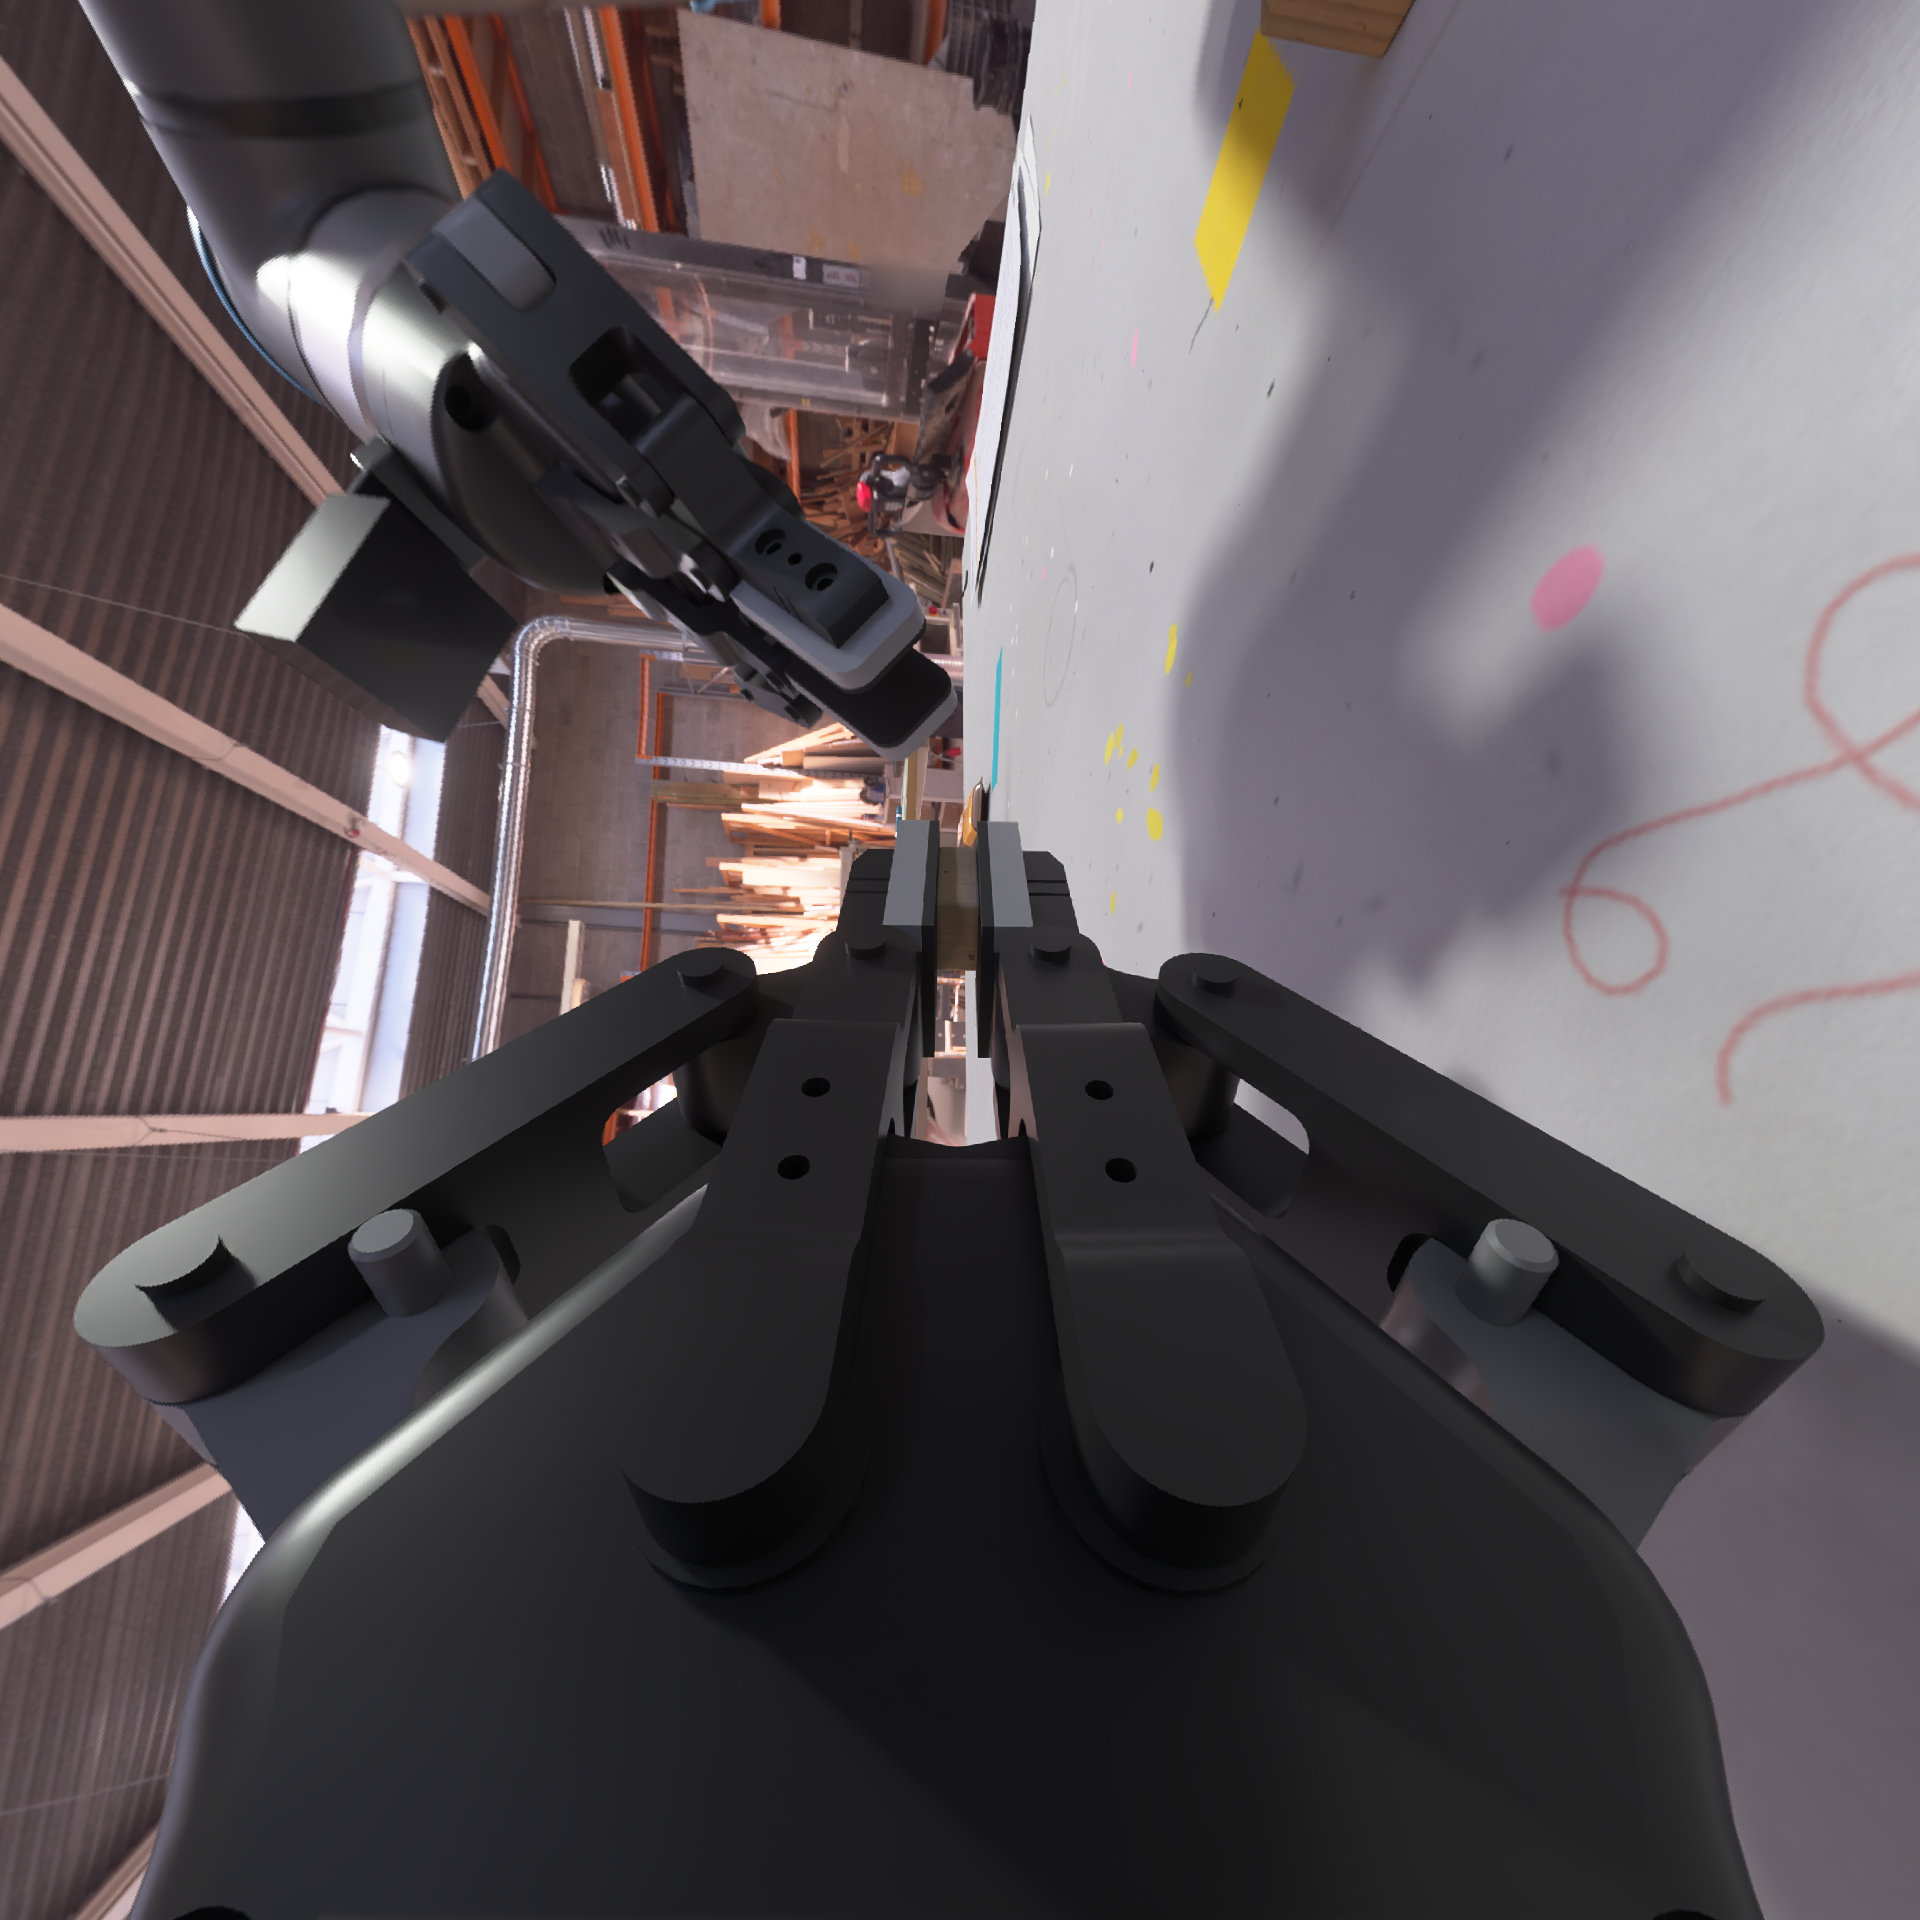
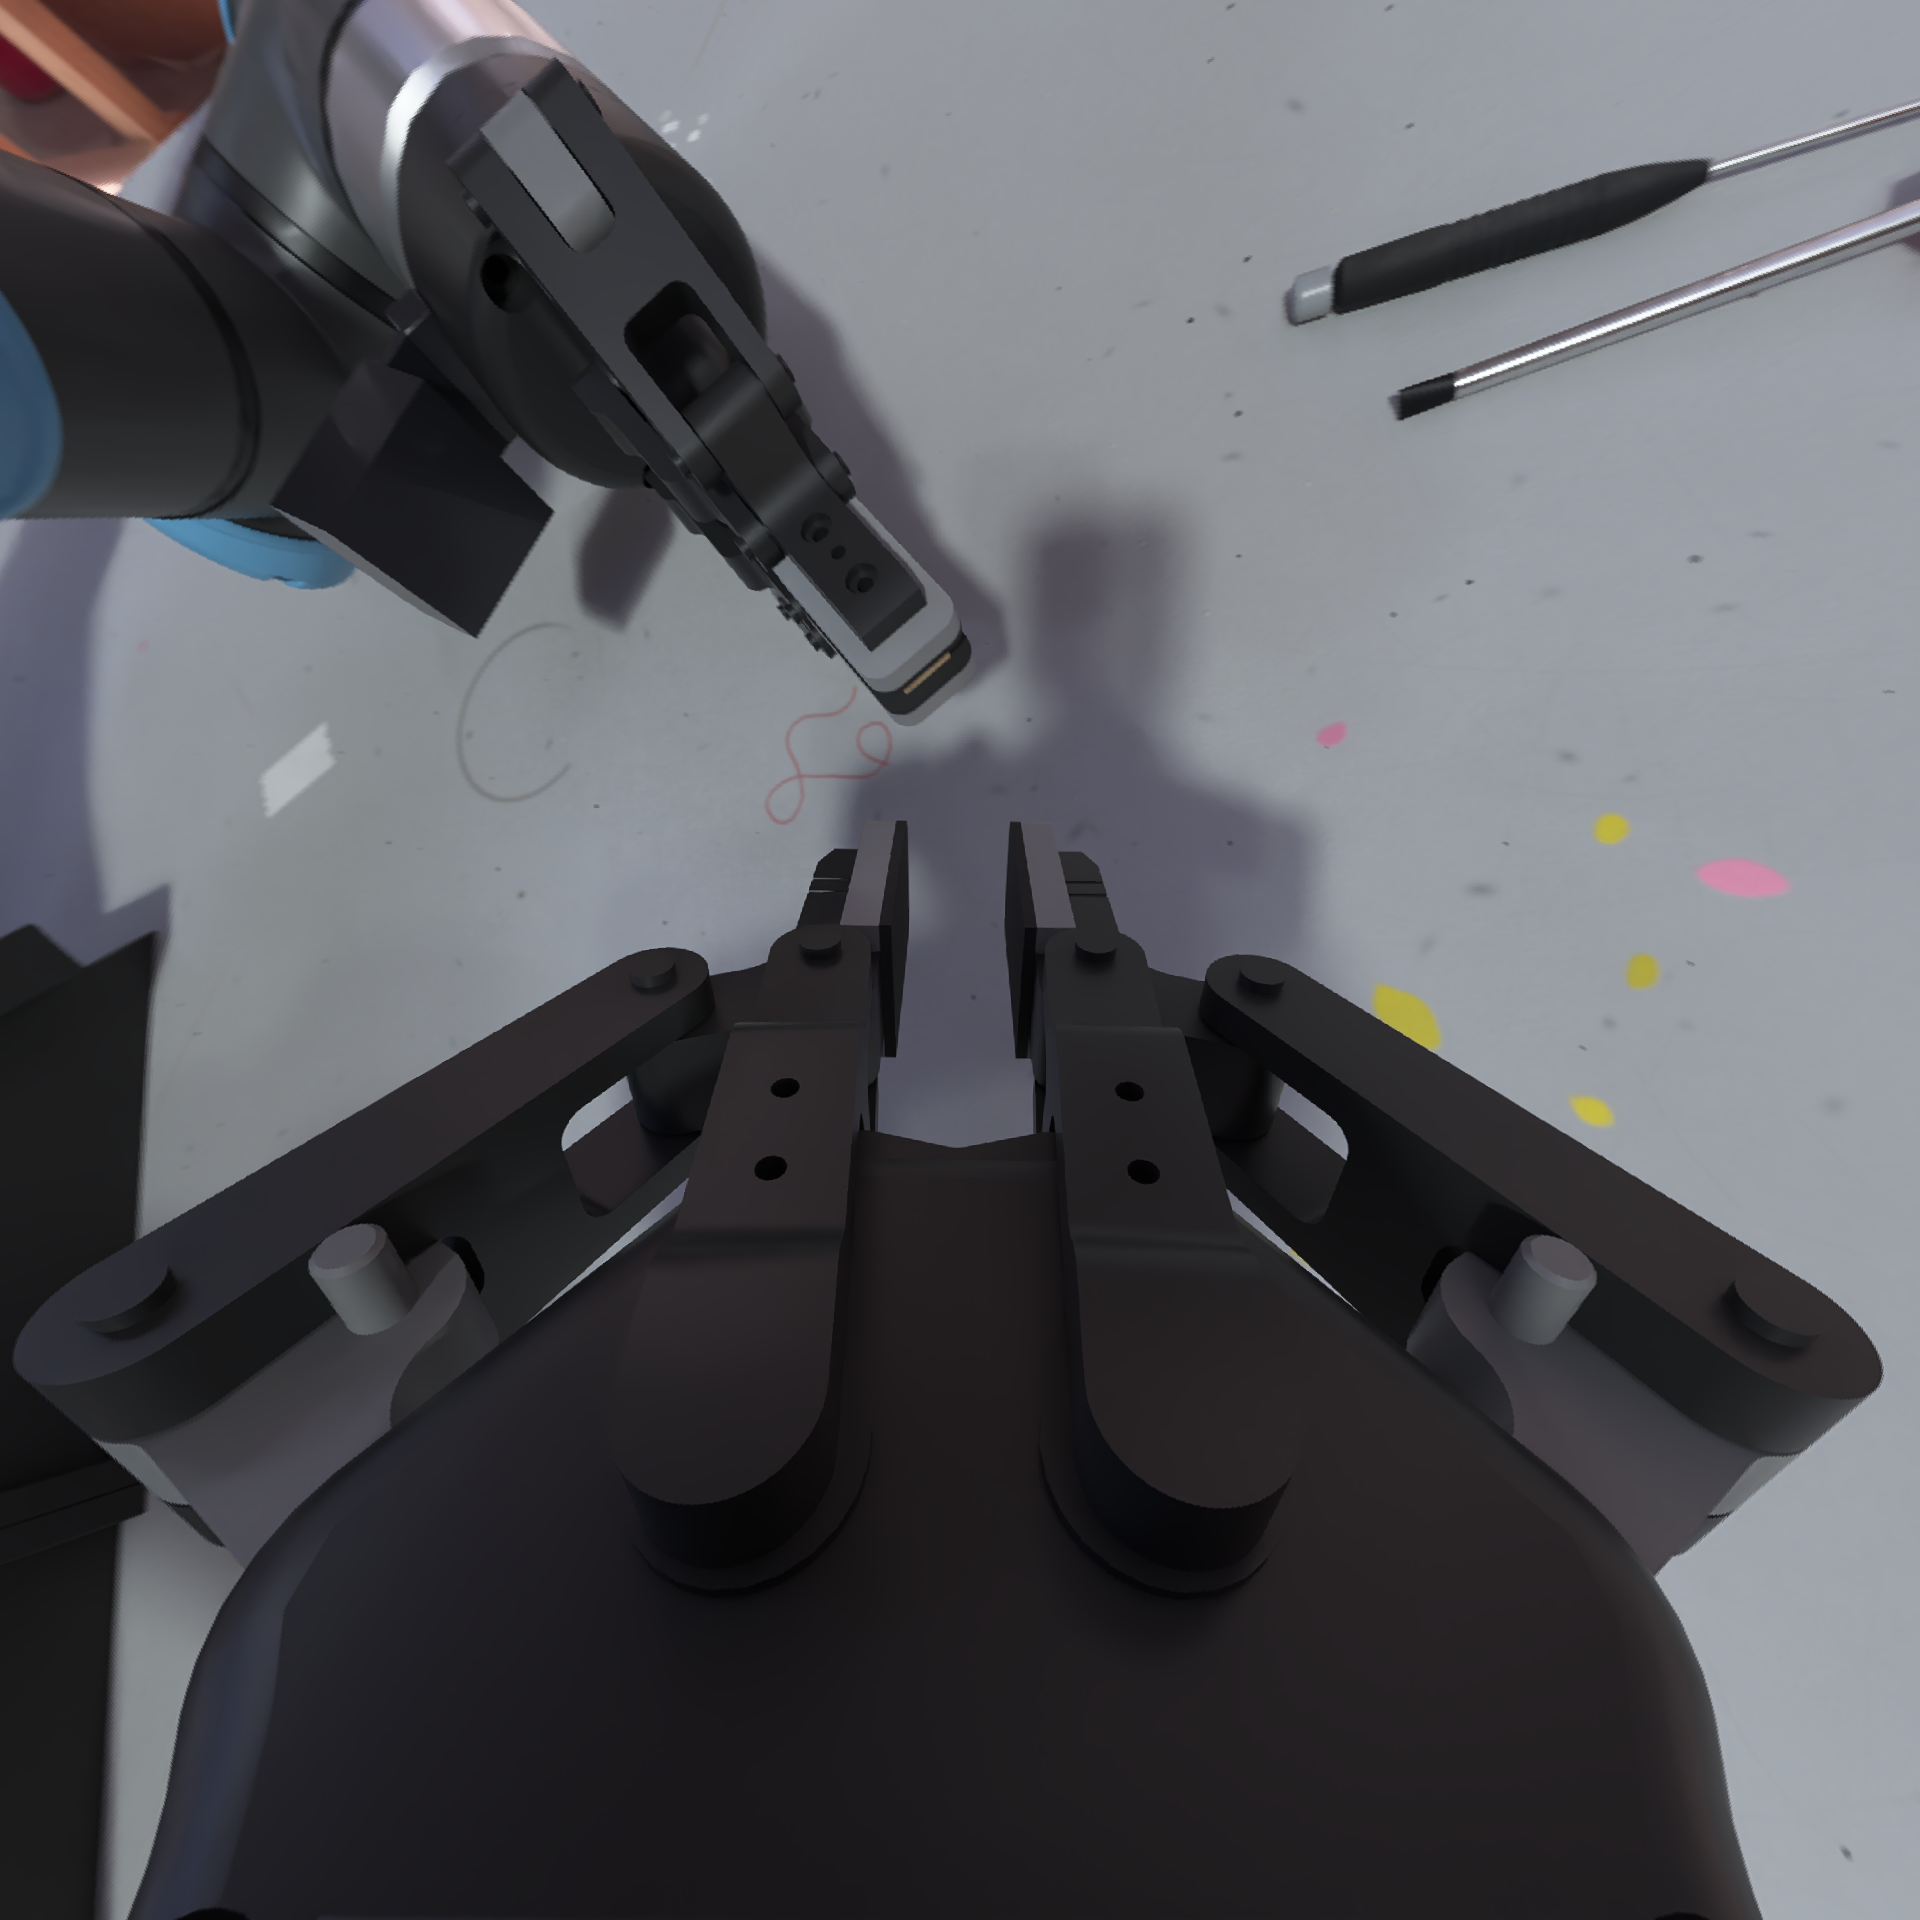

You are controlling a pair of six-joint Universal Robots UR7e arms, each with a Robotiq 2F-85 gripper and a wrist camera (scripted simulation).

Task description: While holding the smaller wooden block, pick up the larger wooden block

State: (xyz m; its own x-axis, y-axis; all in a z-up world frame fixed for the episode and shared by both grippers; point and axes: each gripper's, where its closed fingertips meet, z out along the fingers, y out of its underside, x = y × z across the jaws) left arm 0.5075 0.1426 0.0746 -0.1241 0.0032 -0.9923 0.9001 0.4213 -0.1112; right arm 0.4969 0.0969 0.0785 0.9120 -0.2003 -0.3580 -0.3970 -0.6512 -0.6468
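My left gripper (image 1: 958,836) is shut on the smaller wooden block (image 1: 958,902), a thin tan piece pinched between the pads and held above the grey table (image 1: 1351,520). In the right wrist view, this gripper (image 2: 928,686) shows at upper left with the block's edge (image 2: 928,683) at its tip. The larger wooden block (image 1: 1335,26) lies at the top right edge of the left wrist view, cut off by the frame. My right gripper (image 2: 958,836) hangs above the table, its jaws narrowly apart with nothing between them. It also shows in the left wrist view (image 1: 899,691), up and left of my left gripper.
Two metal rods lie on the table at the far right: one with a black grip (image 2: 1507,234) and one with a black tip (image 2: 1662,312). A black flat object (image 2: 62,1195) sits at the left edge. A yellow tape strip (image 1: 1242,177) and paint spots mark the table.
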